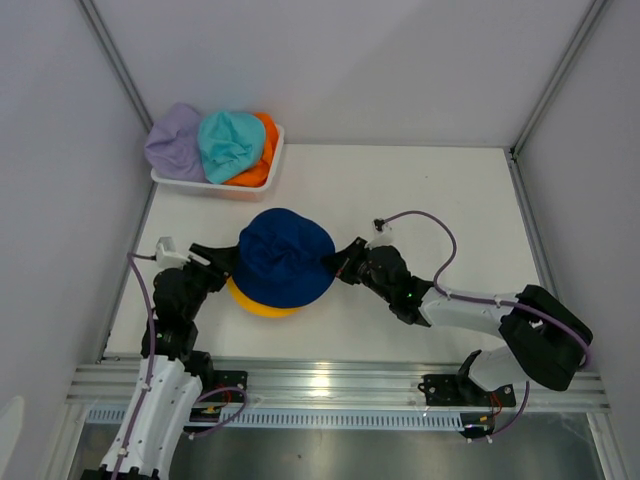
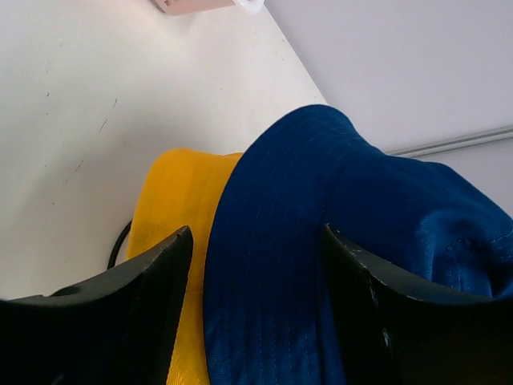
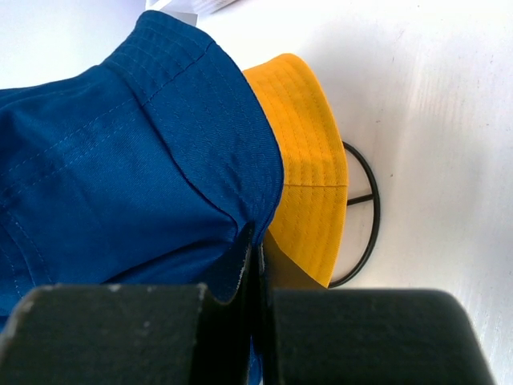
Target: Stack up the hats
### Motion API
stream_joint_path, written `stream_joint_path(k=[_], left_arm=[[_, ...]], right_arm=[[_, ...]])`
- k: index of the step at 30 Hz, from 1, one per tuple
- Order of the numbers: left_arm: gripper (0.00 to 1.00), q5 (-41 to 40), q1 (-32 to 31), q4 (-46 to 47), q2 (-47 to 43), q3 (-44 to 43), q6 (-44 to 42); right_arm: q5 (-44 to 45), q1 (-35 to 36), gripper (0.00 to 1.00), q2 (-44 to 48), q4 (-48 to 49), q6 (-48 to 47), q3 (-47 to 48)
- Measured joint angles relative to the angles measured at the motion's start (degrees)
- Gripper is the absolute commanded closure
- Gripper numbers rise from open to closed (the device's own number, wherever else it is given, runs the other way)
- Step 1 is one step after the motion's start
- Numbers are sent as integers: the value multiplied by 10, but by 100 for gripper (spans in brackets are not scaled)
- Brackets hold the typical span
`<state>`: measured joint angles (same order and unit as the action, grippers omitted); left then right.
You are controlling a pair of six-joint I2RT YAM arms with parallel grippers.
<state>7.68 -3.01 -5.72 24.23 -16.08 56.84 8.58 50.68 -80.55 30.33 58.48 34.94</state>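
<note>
From the top view I can't see the stand (image 3: 373, 215); the right wrist view shows it under the yellow hat (image 3: 309, 184). The navy hat (image 1: 285, 255) sits over that one, mid-table. My right gripper (image 3: 255, 269) is pinched on the navy brim. My left gripper (image 2: 256, 241) straddles the brim, jaws apart. Far left, the basket (image 1: 200, 187) holds a heap of hats (image 1: 228, 143), each partly hiding the next.
</note>
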Motion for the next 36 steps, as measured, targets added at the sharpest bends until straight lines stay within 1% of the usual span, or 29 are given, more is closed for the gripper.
stream_joint_path(k=[1, 5, 7, 10, 11, 13, 14, 16, 17, 20, 23, 26, 29, 31, 33, 35, 36], left_arm=[[31, 2, 0, 4, 3, 0, 2], [24, 6, 1, 17, 15, 4, 8], [24, 7, 3, 18, 18, 6, 13], [35, 13, 7, 26, 18, 11, 19], [45, 16, 8, 30, 17, 14, 21], [56, 18, 10, 39, 13, 20, 29], [66, 20, 10, 45, 11, 23, 34], [81, 23, 10, 57, 6, 24, 44], [99, 24, 10, 63, 4, 24, 47], [99, 23, 11, 64, 0, 30, 51], [99, 14, 12, 38, -13, 32, 49], [99, -14, 12, -12, -43, 23, 30], [99, -41, 12, -65, -63, -14, 5], [99, -56, 12, -89, -66, -35, -7], [99, -64, 12, -101, -69, -42, -16], [99, -68, 12, -118, -74, -42, -21], [99, -71, 12, -124, -76, -41, -24]], right_arm=[[0, 0, 100, -2, 0, 0, 0], [-1, 0, 100, -12, 0, 2, 6], [-2, 0, 100, -19, 0, 4, 10], [-4, 0, 100, -23, 0, 5, 12], [-4, 0, 100, -23, 0, 6, 12], [-4, 0, 100, -24, 0, 7, 12], [-4, 0, 100, -24, 0, 9, 12], [-4, 0, 100, -26, 1, 10, 12], [-4, 0, 100, -27, 1, 12, 12], [-4, 1, 100, -33, 2, 15, 13], [-4, 1, 100, -36, 2, 19, 13], [-3, 1, 100, -36, 0, 20, 13], [-2, 1, 100, -36, -7, 23, 15], [-2, 1, 94, -36, -15, 24, 18], [-2, 1, 88, -36, -24, 24, 23], [-2, 1, 84, -36, -32, 24, 25], [-2, 0, 79, -36, -35, 25, 25]])
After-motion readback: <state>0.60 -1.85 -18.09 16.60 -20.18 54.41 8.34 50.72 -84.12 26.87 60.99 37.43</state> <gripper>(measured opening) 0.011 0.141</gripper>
